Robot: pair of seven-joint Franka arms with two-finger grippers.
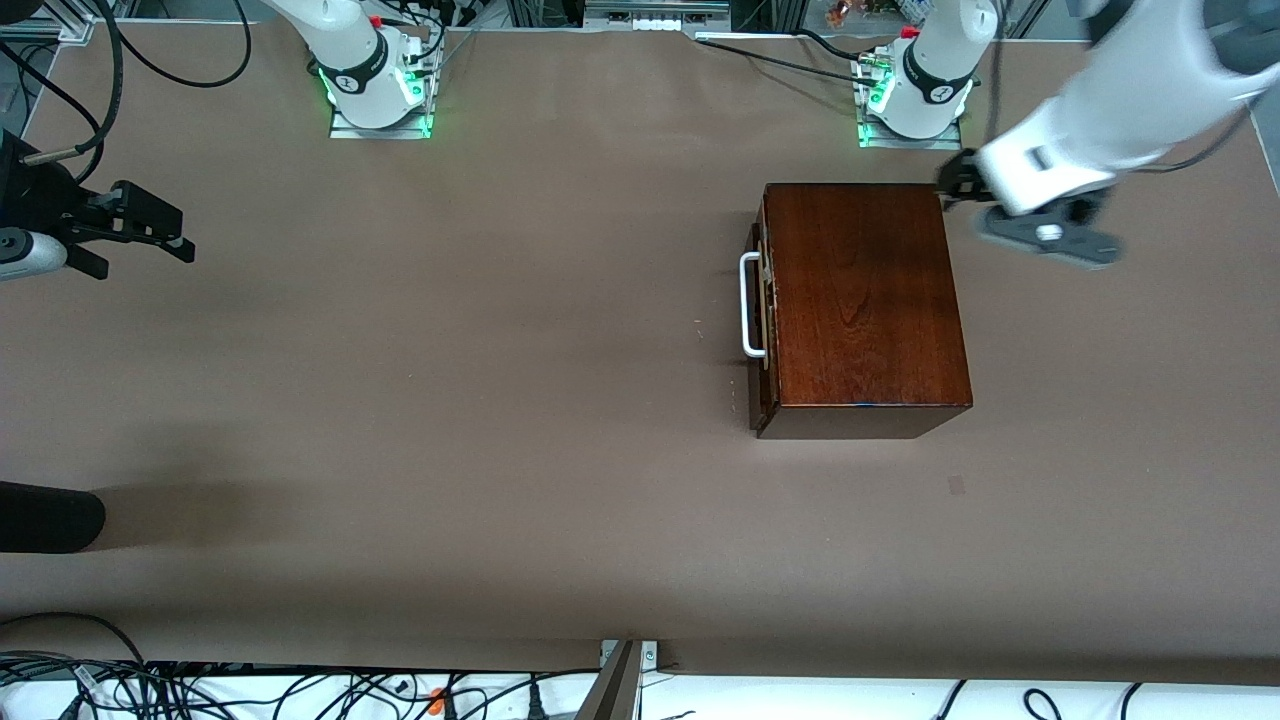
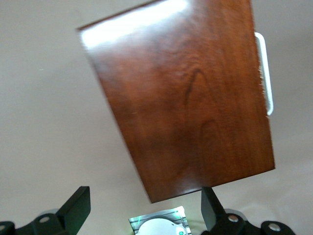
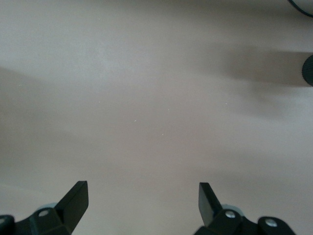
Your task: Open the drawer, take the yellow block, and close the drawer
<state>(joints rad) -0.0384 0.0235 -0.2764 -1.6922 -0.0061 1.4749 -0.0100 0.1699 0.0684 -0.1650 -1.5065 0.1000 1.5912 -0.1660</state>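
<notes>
The dark reddish-brown wooden box stands on the table toward the left arm's end. Its drawer is pushed in, with the white bar handle facing the right arm's end. The box also fills the left wrist view, with the handle at its edge. My left gripper is open and empty, up in the air over the box corner closest to the left arm's base; its fingers frame that corner. My right gripper is open and empty over bare table at the right arm's end. The yellow block is hidden.
A black cylindrical object lies at the table's edge at the right arm's end, nearer to the front camera. Cables run along the near edge. The arm bases stand along the far edge.
</notes>
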